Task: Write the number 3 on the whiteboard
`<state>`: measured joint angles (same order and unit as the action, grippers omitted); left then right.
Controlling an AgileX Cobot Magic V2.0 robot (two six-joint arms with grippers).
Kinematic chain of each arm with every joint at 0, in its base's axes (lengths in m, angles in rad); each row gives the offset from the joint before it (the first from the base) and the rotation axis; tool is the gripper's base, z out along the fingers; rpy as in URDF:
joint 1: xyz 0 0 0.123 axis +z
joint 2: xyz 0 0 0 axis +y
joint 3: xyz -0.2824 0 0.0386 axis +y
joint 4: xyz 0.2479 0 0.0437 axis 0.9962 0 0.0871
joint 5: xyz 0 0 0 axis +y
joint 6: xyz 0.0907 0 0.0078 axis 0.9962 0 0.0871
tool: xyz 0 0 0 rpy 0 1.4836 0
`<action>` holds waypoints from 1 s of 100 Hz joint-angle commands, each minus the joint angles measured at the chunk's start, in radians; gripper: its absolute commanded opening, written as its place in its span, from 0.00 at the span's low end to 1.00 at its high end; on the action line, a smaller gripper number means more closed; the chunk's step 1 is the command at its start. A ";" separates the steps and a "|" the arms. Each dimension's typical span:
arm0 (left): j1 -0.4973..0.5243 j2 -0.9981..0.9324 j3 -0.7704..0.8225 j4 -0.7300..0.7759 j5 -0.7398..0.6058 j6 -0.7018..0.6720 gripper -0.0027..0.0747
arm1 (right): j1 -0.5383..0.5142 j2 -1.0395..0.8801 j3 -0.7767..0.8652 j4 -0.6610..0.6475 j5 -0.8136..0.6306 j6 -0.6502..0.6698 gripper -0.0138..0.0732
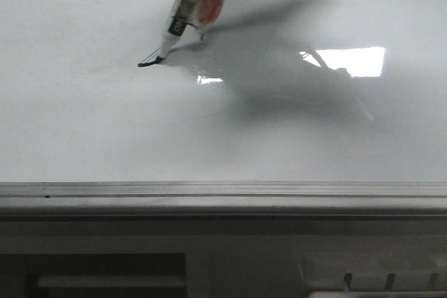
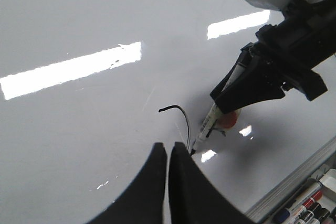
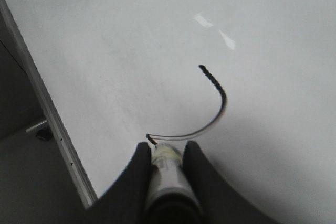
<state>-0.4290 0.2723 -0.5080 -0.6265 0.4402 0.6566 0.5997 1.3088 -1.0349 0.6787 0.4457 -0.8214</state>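
Note:
The whiteboard (image 1: 84,123) fills the front view, glossy and pale grey. My right gripper (image 3: 167,150) is shut on a white marker pen (image 3: 168,174). The pen's black tip touches the board at the end of a thin black curved stroke (image 3: 223,98). That stroke is all of the number 3 (image 2: 184,116) that shows, one arc with a short hook by the pen tip. In the front view the pen (image 1: 174,29) leans down to the left, its tip at the stroke's lower end (image 1: 148,63). My left gripper (image 2: 168,148) hovers shut and empty well away from the pen tip.
A grey metal rail (image 1: 223,197) runs along the board's near edge. Several spare markers (image 2: 307,205) lie in a tray past the board's edge. A bright light reflection (image 1: 353,61) sits right of the pen. The right arm's shadow crosses the board's middle.

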 commanded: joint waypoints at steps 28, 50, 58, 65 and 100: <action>-0.002 0.009 -0.025 -0.029 -0.069 -0.012 0.01 | -0.064 -0.089 0.073 -0.001 -0.043 -0.013 0.09; -0.002 0.009 -0.025 -0.029 -0.069 -0.012 0.01 | 0.032 -0.032 0.122 0.088 -0.131 -0.013 0.09; -0.002 0.009 -0.024 -0.029 -0.069 -0.012 0.01 | 0.080 0.003 0.122 0.092 -0.166 -0.013 0.09; -0.002 0.009 -0.024 -0.029 -0.069 -0.012 0.01 | 0.102 0.023 0.120 0.092 -0.183 -0.013 0.09; -0.002 0.010 -0.024 -0.061 -0.069 -0.012 0.01 | 0.116 -0.125 -0.163 0.114 0.270 -0.066 0.09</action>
<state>-0.4290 0.2723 -0.5080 -0.6357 0.4385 0.6566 0.7074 1.2811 -1.0731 0.7694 0.6158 -0.8340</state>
